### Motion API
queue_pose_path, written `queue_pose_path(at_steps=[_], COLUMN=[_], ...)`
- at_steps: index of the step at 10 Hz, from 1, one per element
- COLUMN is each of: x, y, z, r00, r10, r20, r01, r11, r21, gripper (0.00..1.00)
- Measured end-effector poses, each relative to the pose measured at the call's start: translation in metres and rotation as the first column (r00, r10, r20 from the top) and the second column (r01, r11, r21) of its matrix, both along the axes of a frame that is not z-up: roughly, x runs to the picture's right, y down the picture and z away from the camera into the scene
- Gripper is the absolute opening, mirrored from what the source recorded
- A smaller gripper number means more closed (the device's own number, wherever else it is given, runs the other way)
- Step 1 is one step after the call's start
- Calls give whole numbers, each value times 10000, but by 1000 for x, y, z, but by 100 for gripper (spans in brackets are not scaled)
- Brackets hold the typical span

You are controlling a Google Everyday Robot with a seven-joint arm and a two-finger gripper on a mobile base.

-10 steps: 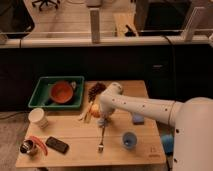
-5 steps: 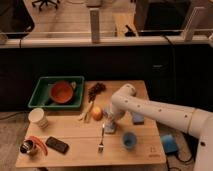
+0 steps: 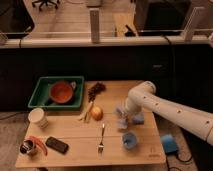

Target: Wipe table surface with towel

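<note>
One arm reaches in from the right, and its end effector (image 3: 123, 119) has shifted rightward since a moment ago, away from the onion (image 3: 96, 113) and toward the blue towel (image 3: 131, 118) at the right-middle of the tabletop (image 3: 75, 132). Whether its fingers are spread or pinched together, I cannot tell.

The tabletop stands in the middle of the view, pale planks with seams showing. A green bin (image 3: 40, 92) holding an orange bowl (image 3: 61, 92) sits at the back-left corner. A white cup (image 3: 38, 117) stands near the left edge; a black phone (image 3: 57, 145) and a small tin (image 3: 27, 148) lie near the front-left corner. A fork (image 3: 101, 138) lies at front centre, a blue cup (image 3: 130, 139) just right of it. Bare wood shows between the fork and the phone.
</note>
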State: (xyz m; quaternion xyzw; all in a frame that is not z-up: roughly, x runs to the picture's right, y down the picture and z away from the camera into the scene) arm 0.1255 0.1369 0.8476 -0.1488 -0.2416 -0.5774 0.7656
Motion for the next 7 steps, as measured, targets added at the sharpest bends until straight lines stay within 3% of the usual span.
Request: queue_pose_path(at_steps=[3, 5, 7], x=[-22, -52, -83], y=[-21, -13, 3], z=[27, 37, 42], r00=[9974, 9917, 9823], r10=[307, 290, -18], r20=[645, 1254, 1875], r01=[-316, -311, 44], r11=[9994, 9994, 9999], r21=[129, 146, -135], gripper=[0, 0, 0])
